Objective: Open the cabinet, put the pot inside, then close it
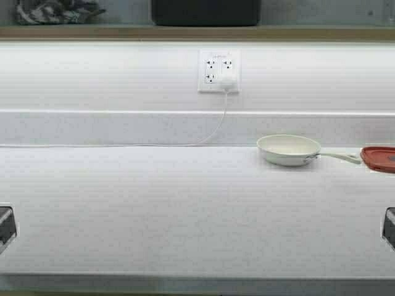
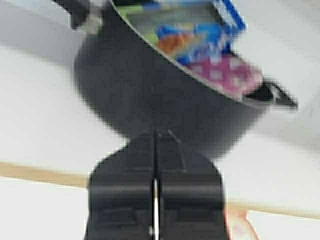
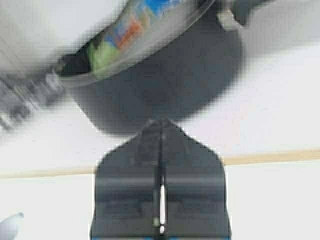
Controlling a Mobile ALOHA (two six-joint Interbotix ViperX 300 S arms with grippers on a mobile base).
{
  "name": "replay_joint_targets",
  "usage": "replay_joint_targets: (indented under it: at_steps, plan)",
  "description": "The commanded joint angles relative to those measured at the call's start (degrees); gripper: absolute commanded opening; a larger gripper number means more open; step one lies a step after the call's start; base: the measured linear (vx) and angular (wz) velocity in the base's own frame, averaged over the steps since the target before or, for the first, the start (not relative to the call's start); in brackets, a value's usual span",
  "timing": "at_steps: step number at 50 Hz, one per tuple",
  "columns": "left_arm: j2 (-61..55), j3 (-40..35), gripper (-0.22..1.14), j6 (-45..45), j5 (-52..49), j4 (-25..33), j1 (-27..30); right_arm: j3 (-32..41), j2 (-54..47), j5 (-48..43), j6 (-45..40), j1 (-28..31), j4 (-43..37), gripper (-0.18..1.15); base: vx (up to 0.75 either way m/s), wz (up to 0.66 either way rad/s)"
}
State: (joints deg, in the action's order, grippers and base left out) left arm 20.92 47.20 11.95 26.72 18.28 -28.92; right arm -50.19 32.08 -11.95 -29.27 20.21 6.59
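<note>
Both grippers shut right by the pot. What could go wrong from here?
1. The pot seems to sit close to the cabinet front edge, so a closing door might hit it.
2. The left gripper and right gripper are close to the pot's wall and could nudge it.
3. The packets stick out and could spill.

Pot matt black; white pan glossy; counter smooth, pale
</note>
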Motion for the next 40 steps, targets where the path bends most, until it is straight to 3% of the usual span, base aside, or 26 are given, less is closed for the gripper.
replay_joint_targets:
  at_steps: [1,14,32,40]
  plan:
    - [2.0,-0.5,0.04,-3.3,-2.5,1.5,0.6,2.5,2.5,6.0,3.5,0.1,0.4,0.08,-0.15,-0.05]
    - [3.2,-1.1,0.04,-8.9,-9.1,1.8,6.0,3.4,2.2,8.3,6.1,0.1,0.4,0.08,-0.18,-0.11]
    - [4.0,-2.4,0.04,-17.6,-13.1,1.8,7.5,5.3,1.0,9.9,7.5,-0.1,1.2,0.08,-0.24,-0.1]
    - [4.0,-2.9,0.04,-19.6,-15.4,1.5,10.2,6.3,0.7,11.0,7.7,-3.9,1.6,0.08,-0.22,0.0]
